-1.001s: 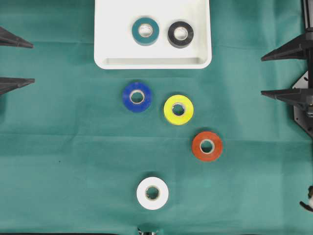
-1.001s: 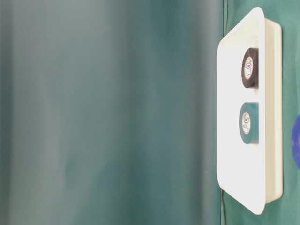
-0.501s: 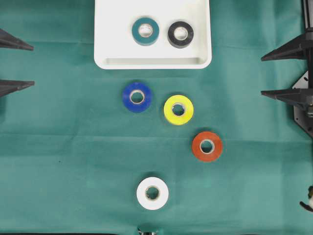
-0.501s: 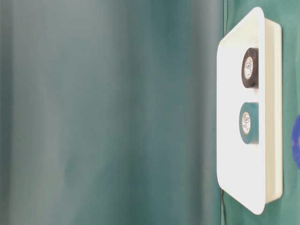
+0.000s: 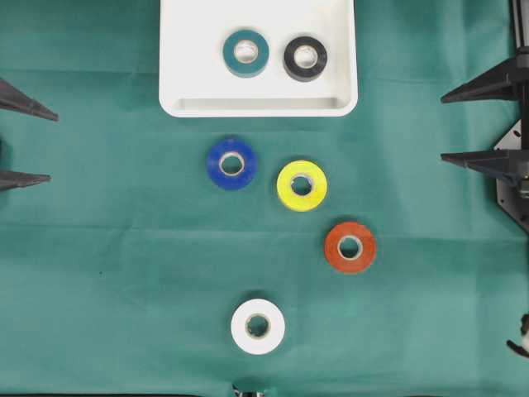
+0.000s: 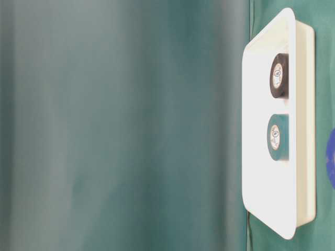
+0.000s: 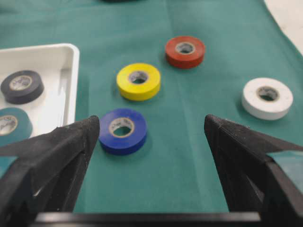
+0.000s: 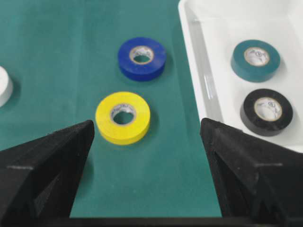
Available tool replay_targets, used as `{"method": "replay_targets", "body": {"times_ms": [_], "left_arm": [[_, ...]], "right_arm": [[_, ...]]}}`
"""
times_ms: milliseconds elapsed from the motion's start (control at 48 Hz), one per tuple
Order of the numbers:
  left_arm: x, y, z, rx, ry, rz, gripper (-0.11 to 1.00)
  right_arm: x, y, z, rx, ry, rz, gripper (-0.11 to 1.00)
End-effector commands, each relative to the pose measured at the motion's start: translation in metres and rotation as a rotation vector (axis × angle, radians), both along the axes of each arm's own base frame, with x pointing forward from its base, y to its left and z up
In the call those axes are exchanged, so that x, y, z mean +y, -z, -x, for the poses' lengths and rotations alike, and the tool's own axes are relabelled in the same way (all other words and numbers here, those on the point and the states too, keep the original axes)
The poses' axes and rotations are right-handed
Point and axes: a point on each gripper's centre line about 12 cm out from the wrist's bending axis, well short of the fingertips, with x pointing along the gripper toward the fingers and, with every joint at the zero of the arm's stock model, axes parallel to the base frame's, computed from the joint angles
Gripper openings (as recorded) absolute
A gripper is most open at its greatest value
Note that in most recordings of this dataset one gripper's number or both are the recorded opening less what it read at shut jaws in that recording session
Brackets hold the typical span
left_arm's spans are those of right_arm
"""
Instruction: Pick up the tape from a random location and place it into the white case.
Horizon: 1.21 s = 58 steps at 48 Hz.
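Green cloth covers the table (image 5: 99,314) in the overhead view: white case (image 5: 186,83) at top centre already carries a teal roll (image 5: 245,53) and a black roll (image 5: 305,58), while blue tape (image 5: 231,164), yellow tape (image 5: 302,185), red tape (image 5: 350,246) and white tape (image 5: 258,326) lie loose below it. Left hand (image 5: 23,138) and right hand (image 5: 479,120) wait at the edges, spread wide, empty.

Table-level: both rolls sit flat inside the case.

Left wrist view: blue tape sits just ahead, between the open fingers (likely next).

Right wrist view: yellow tape centre, case upper right.

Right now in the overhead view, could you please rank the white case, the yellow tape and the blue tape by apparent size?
1. White case, clearly largest.
2. Yellow tape and blue tape: they look alike, so no ranking.
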Motion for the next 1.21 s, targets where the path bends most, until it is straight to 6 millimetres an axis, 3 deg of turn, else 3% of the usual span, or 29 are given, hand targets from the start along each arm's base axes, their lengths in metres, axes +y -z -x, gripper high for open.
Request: {"method": "replay_targets", "body": {"times_ms": [0, 334, 626, 876, 1189], "left_arm": [[-0.001, -0.002, -0.004, -0.001, 0.001, 0.002, 0.96], [-0.001, 0.002, -0.016, -0.023, 0.000, 0.000, 0.96], [0.004, -0.002, -0.043, -0.071, -0.033, -0.001, 0.96], [0.003, -0.007, -0.077, -0.069, -0.035, -0.005, 0.96], [0.001, -0.020, -0.133, -0.031, -0.031, -0.026, 0.96]], "right_arm": [[0.001, -0.006, -0.002, -0.017, -0.003, -0.002, 0.86], [0.001, -0.007, -0.002, -0.021, -0.003, -0.001, 0.86], [0.000, -0.007, -0.002, -0.018, -0.003, 0.002, 0.86], [0.000, -0.006, -0.003, -0.017, -0.003, 0.002, 0.86], [0.000, -0.005, -0.002, -0.012, -0.004, 0.004, 0.86]]}}
